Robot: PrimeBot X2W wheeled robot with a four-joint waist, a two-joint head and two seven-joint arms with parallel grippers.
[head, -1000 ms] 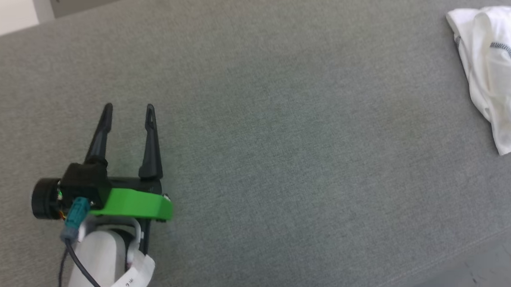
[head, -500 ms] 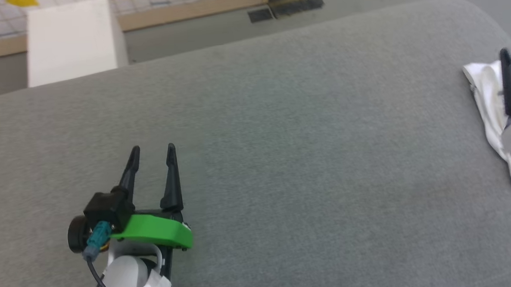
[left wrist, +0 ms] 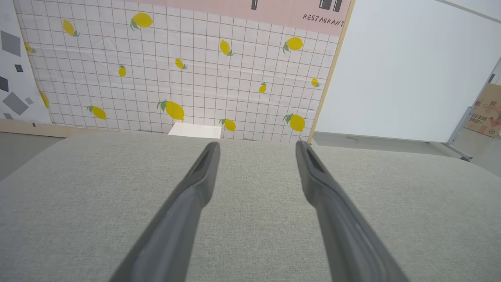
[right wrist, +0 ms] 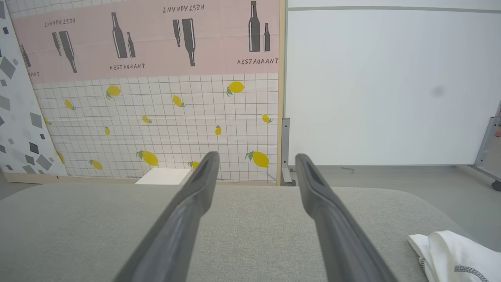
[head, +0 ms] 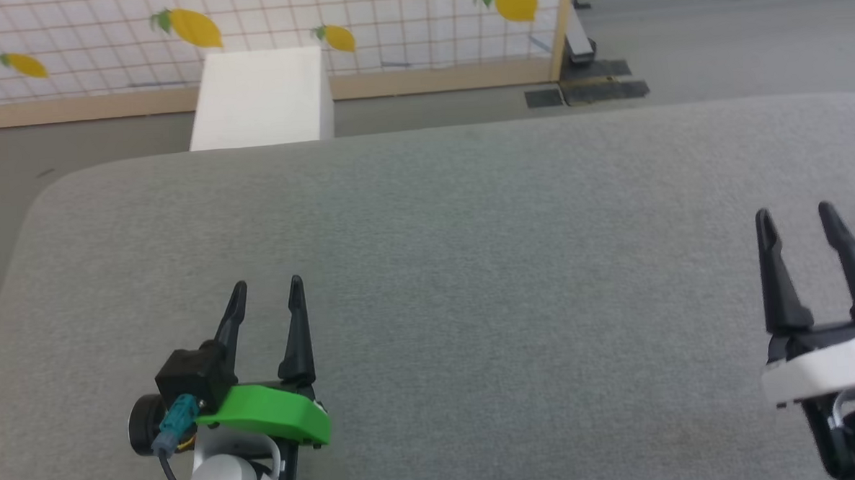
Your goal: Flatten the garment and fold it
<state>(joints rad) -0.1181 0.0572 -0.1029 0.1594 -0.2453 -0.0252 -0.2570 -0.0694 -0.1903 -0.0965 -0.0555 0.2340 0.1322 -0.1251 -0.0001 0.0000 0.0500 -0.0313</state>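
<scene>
Your left gripper [head: 267, 281] sits at the lower left of the head view with its two dark fingers spread apart and nothing between them. It points away from you across the grey padded table [head: 471, 252], toward the far edge. Your right gripper [head: 793, 211] is at the lower right, also spread wide and holding nothing, with its fingers aimed the same way. From each wrist camera you look along the parted fingers over bare grey fabric; the fingertips do not touch the table. The shirt [right wrist: 450, 252] lies at the table's right end, just to the right of your right gripper and apart from it. In the right wrist view it is bunched in the lower right corner, white, creased and folded over itself, with a short grey-stitched seam showing. In the head view a white sliver of it comes in at the right border, just past the right gripper's outer finger. The shirt is not flattened, and neither gripper touches it. Beyond the table's far edge a white box [head: 259, 96] stands on the floor against a lemon-printed wall panel [head: 389, 25], and to the right of that panel is a plain white partition [right wrist: 383, 86].
</scene>
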